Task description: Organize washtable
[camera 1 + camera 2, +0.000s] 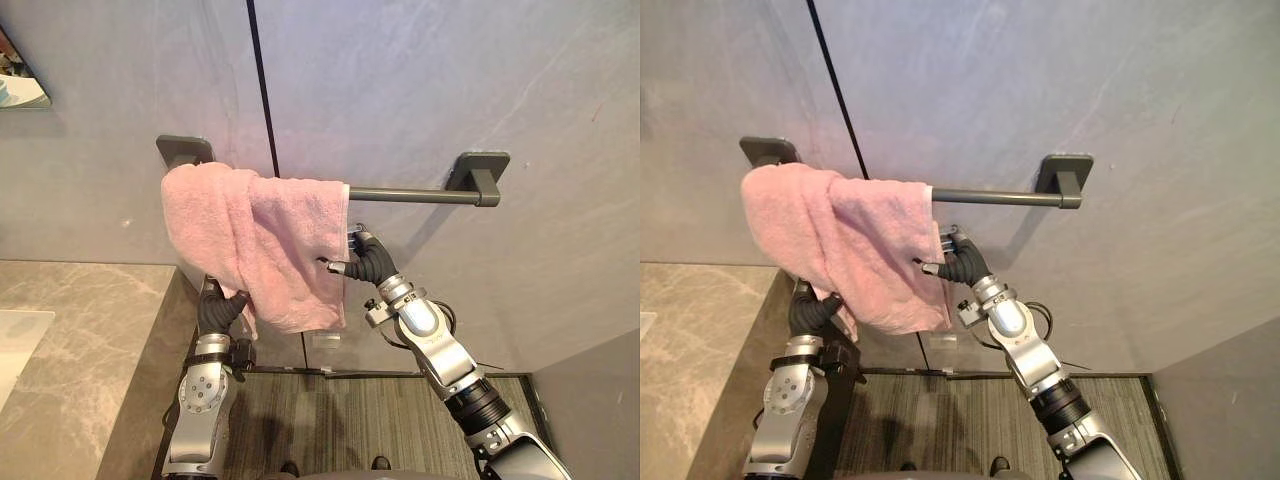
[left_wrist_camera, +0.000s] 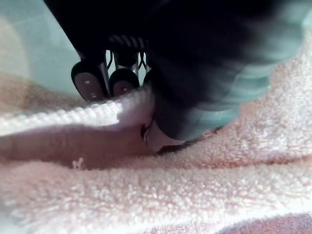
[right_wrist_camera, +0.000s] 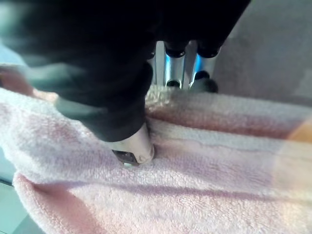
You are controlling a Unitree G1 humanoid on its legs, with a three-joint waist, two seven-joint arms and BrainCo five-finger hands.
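I see the towel (image 1: pixel 260 240) bunched over the bar's (image 1: pixel 410 195) left end. My left hand (image 1: pixel 221 309) pinches its lower edge, thumb against fingers, and my right hand (image 1: pixel 366 258) is closing on its right edge.

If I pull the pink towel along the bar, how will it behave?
Probably floppy: the pink towel sags in folds over the bar. Its looped pile looks grippy, so it likely bunches rather than slides.
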